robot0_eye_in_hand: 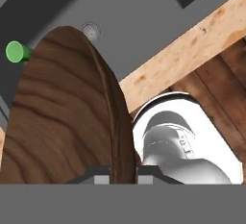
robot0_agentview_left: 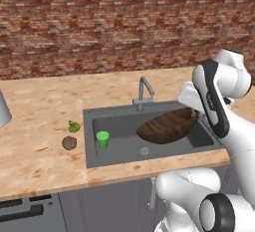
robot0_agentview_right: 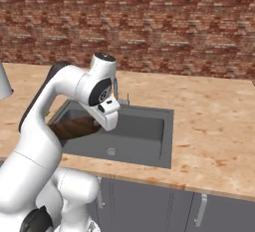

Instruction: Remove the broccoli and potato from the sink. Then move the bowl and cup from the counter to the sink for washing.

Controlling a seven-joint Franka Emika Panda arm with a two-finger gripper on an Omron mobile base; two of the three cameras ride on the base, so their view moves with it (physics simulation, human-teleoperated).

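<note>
My gripper (robot0_eye_in_hand: 122, 175) is shut on the rim of the dark brown wooden bowl (robot0_agentview_left: 167, 126), which hangs tilted over the right half of the sink (robot0_agentview_left: 124, 149). In the hand view the bowl (robot0_eye_in_hand: 67, 107) stands on edge between my fingertips. The bright green cup (robot0_agentview_left: 102, 139) stands upright inside the basin at its left end, and it also shows beyond the bowl as the cup (robot0_eye_in_hand: 17, 52). The broccoli (robot0_agentview_left: 74, 126) and the brown potato (robot0_agentview_left: 69, 143) lie on the counter (robot0_agentview_left: 40, 126) just left of the sink.
A grey faucet (robot0_agentview_left: 144, 91) rises behind the basin, and the round drain (robot0_agentview_left: 145, 151) sits in its floor. A tall pale vessel (robot0_agentview_left: 2, 109) stands at the far left of the counter. The counter (robot0_agentview_right: 214, 126) continues to the right of the sink. A brick wall runs behind.
</note>
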